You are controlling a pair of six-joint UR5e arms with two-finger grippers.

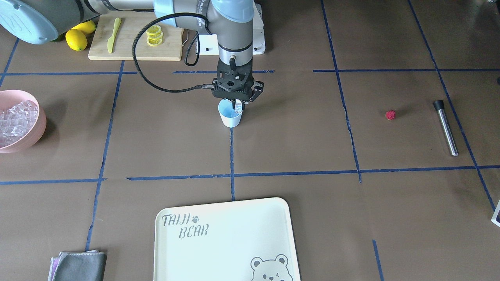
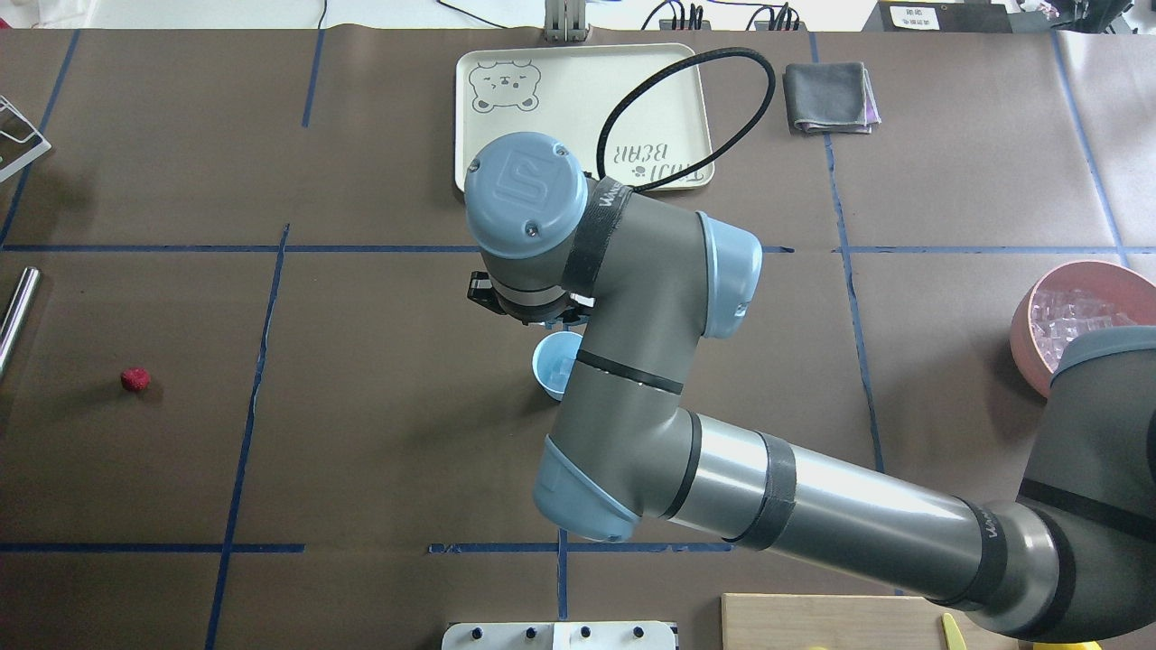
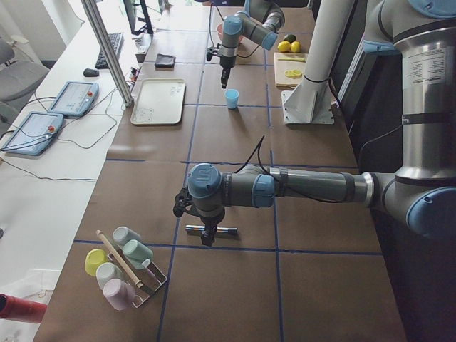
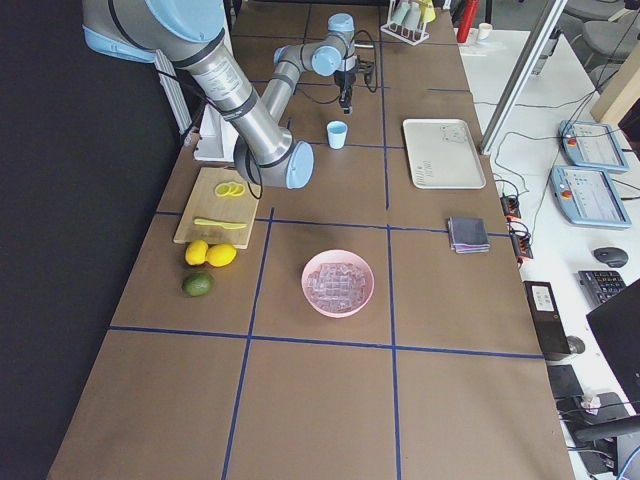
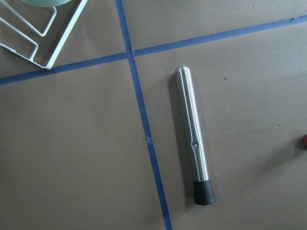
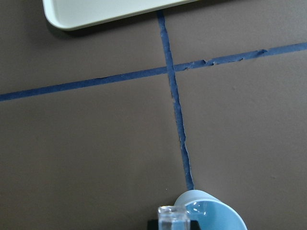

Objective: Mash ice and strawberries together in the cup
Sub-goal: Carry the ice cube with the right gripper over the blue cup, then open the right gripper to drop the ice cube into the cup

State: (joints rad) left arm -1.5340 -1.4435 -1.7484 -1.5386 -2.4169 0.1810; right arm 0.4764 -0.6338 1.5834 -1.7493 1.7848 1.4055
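Observation:
The light blue cup (image 1: 230, 117) stands upright near the table's middle. My right gripper (image 1: 239, 106) hangs just over its rim, shut on a clear ice cube (image 6: 172, 219). The cup's rim shows below the cube in the right wrist view (image 6: 213, 215). More ice (image 1: 13, 121) fills the pink bowl (image 1: 37, 134). The small red strawberry (image 1: 390, 114) lies alone on the table. A steel muddler (image 5: 192, 139) lies near it. My left gripper (image 3: 206, 236) hovers over the muddler; I cannot tell whether it is open or shut.
A cream tray (image 1: 222, 238) lies beyond the cup. A cutting board (image 1: 129, 43) holds lemon slices and a yellow knife, with lemons (image 1: 76, 39) beside it. A grey cloth (image 1: 80, 265) and a wire rack of cups (image 3: 121, 267) sit at the edges.

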